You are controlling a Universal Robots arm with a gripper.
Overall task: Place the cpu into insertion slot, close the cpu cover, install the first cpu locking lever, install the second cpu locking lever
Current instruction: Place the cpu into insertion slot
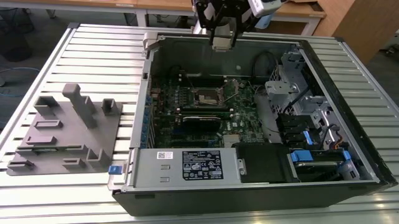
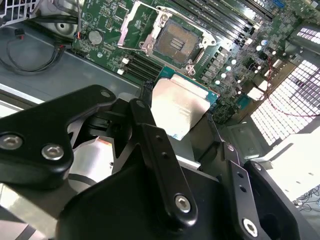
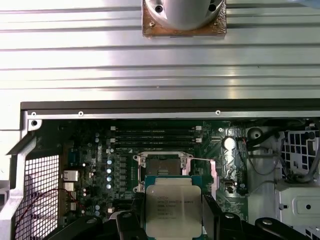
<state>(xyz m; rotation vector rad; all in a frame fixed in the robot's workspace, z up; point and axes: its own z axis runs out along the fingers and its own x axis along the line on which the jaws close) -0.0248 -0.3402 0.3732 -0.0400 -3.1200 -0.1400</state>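
I find the fingers (image 3: 211,215) clamped on the cpu (image 3: 173,210) by 2 opposite edges, chip held over the computer case (image 1: 249,200) rim; the bare insertion slot (image 3: 164,165) lies lower, deeper inside, not yet underneath

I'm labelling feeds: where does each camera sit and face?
Exterior view: off the arm, high, looking down into the computer case; the hand shows above it.
First wrist view: on the arm, facing the insertion slot past the held cpu.
Second wrist view: on the arm, behind the hand, facing the slot.
Both wrist views share cpu and slot.
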